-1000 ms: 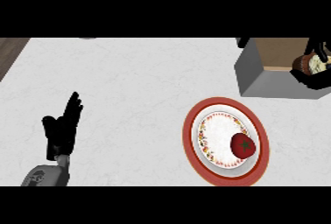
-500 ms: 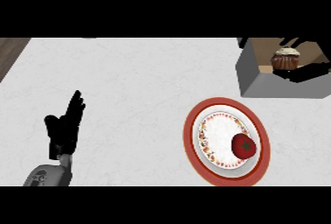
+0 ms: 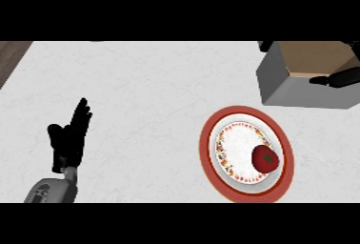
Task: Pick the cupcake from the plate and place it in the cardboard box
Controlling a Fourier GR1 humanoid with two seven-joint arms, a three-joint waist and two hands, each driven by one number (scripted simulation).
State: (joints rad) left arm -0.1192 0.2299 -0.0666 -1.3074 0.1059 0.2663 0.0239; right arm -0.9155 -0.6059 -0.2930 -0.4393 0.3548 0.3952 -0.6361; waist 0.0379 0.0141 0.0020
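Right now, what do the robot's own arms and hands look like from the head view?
The left hand is plain black with slim fingers and a thumb, set on a rounded grey forearm. Of the right hand only a black part shows at the right edge. No cables are visible, but the grey forearm has dark markings.

Pale, faintly veined white counter (image 3: 141, 86) under even light, dark wooden strip (image 3: 10, 59) past its upper-left edge.

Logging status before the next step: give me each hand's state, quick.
Left hand: open, resting upright at the view's left, holding nothing.
Right hand: over the cardboard box, mostly out of view; open or closed cannot be told.
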